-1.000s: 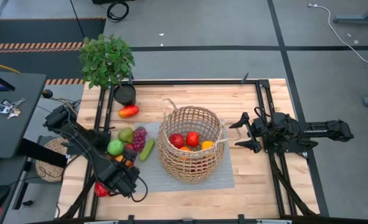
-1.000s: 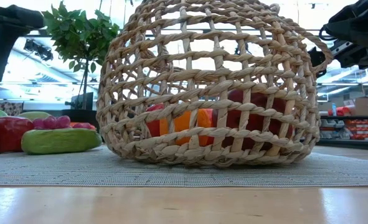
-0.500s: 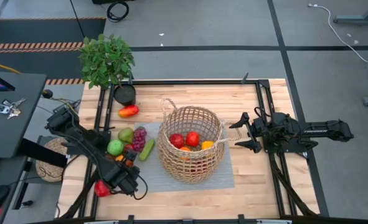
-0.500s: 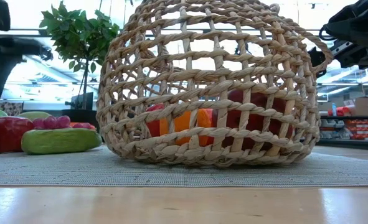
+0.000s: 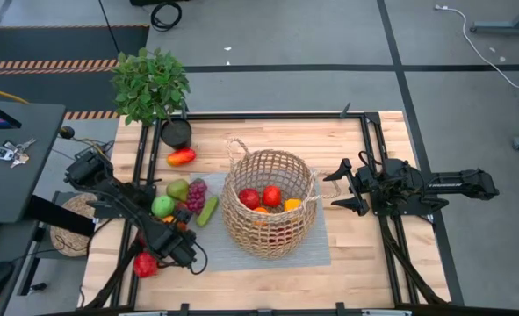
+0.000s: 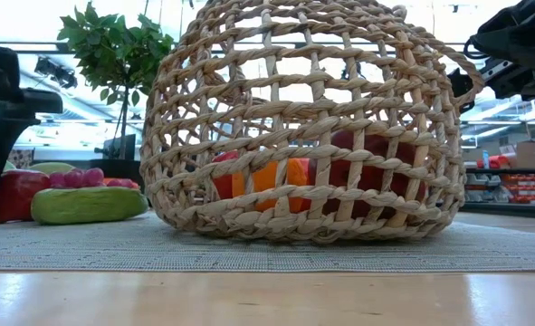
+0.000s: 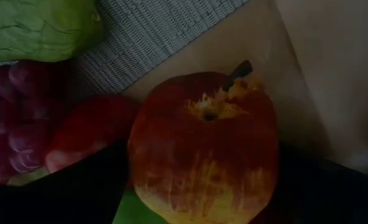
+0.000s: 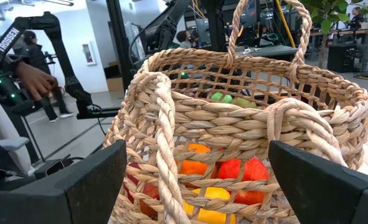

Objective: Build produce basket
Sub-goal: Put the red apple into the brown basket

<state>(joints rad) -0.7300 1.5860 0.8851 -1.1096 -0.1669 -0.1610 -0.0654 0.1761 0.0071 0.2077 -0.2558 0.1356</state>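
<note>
We see our left gripper (image 5: 173, 250) open over a red apple (image 7: 203, 149) near the table's front-left corner, our right gripper (image 5: 336, 187) open beside the basket (image 5: 270, 202), whose weave half hides its fruit.

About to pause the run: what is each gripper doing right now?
Left gripper: open above a red apple, holding nothing.
Right gripper: open beside the basket, holding nothing.

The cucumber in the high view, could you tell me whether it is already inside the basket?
No, the cucumber lies on the grey mat just outside the basket, beside the grapes.
</note>
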